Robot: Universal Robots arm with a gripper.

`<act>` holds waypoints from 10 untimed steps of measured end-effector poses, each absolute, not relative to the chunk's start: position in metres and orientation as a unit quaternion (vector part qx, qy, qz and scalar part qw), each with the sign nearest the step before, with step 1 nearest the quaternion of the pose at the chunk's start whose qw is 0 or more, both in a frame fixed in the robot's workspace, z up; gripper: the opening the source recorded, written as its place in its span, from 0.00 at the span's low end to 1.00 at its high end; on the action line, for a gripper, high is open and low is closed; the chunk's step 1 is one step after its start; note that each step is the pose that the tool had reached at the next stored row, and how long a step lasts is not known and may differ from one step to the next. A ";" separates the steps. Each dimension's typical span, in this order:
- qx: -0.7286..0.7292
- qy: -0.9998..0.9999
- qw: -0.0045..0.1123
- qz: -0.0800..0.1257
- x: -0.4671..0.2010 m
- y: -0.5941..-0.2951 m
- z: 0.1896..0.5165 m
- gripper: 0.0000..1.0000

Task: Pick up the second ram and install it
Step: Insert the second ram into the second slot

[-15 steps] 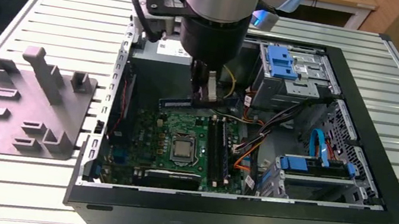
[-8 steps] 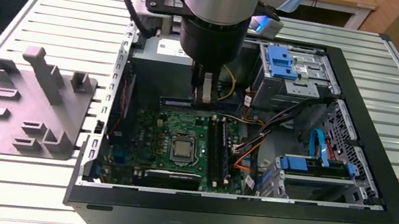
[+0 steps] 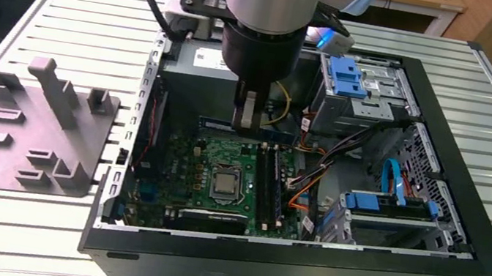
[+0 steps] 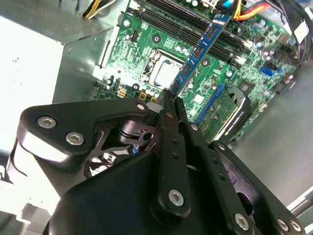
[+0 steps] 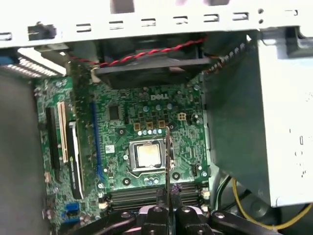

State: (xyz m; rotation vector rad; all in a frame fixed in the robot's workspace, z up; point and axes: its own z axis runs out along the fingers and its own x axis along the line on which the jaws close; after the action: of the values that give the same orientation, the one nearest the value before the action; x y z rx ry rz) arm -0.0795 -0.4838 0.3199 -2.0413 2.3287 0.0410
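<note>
My gripper [image 3: 244, 124] is shut on the second ram [image 3: 272, 134], a thin, long stick with a blue board and dark chips. I hold it level above the far edge of the green motherboard [image 3: 203, 157] inside the open computer case. In the second wrist view the ram [image 4: 203, 46] reaches out from the closed fingertips [image 4: 172, 105] over the board. In the first wrist view the ram [image 5: 167, 152] shows edge-on as a thin line over the processor socket [image 5: 148, 155]. The stick lies crosswise to the long dark memory slots [image 3: 267, 182], above them and apart from them.
A grey plastic fixture [image 3: 30, 130] with upright posts lies on the slatted table at the exterior view's left. Inside the case are the power supply [image 3: 201, 63], a drive cage with blue brackets [image 3: 347, 76], orange and black cables [image 3: 302, 191], and a lower blue bay [image 3: 389, 205].
</note>
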 end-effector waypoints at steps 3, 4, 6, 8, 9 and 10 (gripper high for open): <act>-0.639 0.769 0.023 0.013 -0.079 -0.484 0.319 0.13; -0.632 0.775 0.023 0.012 -0.079 -0.484 0.318 0.13; -0.617 0.786 0.023 0.012 -0.079 -0.484 0.317 0.13; -0.603 0.797 0.023 0.012 -0.079 -0.484 0.317 0.13; -0.596 0.803 0.023 0.011 -0.079 -0.484 0.316 0.13; -0.588 0.808 0.023 0.011 -0.079 -0.484 0.316 0.13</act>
State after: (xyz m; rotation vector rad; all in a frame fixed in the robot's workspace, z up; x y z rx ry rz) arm -0.0794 -0.4838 0.3158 -1.8215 2.5018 0.0345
